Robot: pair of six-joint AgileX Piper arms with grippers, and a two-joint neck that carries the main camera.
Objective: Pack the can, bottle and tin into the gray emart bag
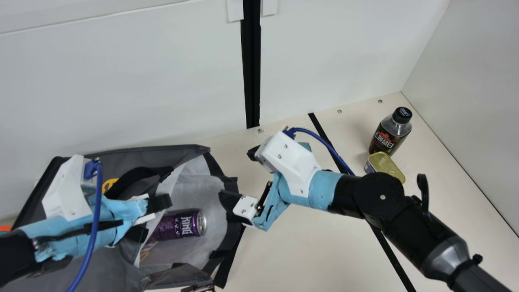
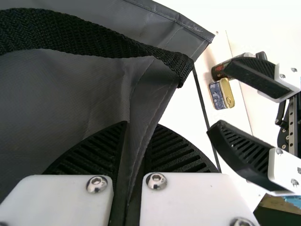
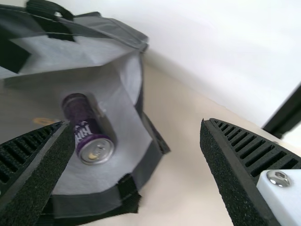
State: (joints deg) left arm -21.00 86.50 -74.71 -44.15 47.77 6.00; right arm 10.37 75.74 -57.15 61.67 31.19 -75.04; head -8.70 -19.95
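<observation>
In the main view my left gripper (image 1: 161,202) is at the mouth of the gray bag (image 1: 174,152), and my right gripper (image 1: 235,174) stands open at its right rim. The bag's wall (image 2: 70,94) is pinched between the fingers of my left gripper (image 2: 136,129). The purple can (image 1: 180,225) lies on its side inside the bag. Nothing is between the fingers of my right gripper (image 3: 135,123), and the can (image 3: 88,129) lies beyond them. The bottle (image 1: 390,132) stands at the far right, with the gold-topped tin (image 1: 387,167) just in front of it.
White walls (image 1: 466,81) enclose the back and right of the table (image 1: 292,247). A black post (image 1: 251,73) stands at the back. Part of a small dark object (image 1: 202,288) shows below the bag. An orange item (image 1: 5,228) is at the left edge.
</observation>
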